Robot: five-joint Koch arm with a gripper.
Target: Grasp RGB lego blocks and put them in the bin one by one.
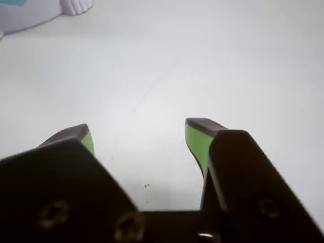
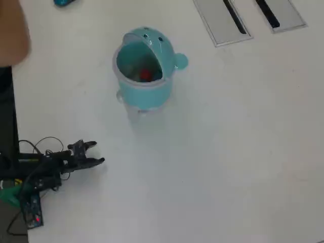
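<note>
The light teal bin (image 2: pixel 144 93) stands upright at the table's upper middle in the overhead view, its lid tipped back. A red lego block (image 2: pixel 146 75) shows inside it; other blocks are not in view. In the wrist view only a pale edge of the bin (image 1: pixel 25 15) shows at the top left. My gripper (image 2: pixel 97 152) sits low at the left of the overhead view, well below and left of the bin. Its green-padded jaws (image 1: pixel 139 132) are open over bare white table with nothing between them.
Two grey flat panels (image 2: pixel 223 20) with dark slots lie at the top right. A skin-toned shape (image 2: pixel 12 30) fills the top left corner, with a small blue object (image 2: pixel 63 2) at the top edge. The arm's base and wires (image 2: pixel 30 172) are at the left edge.
</note>
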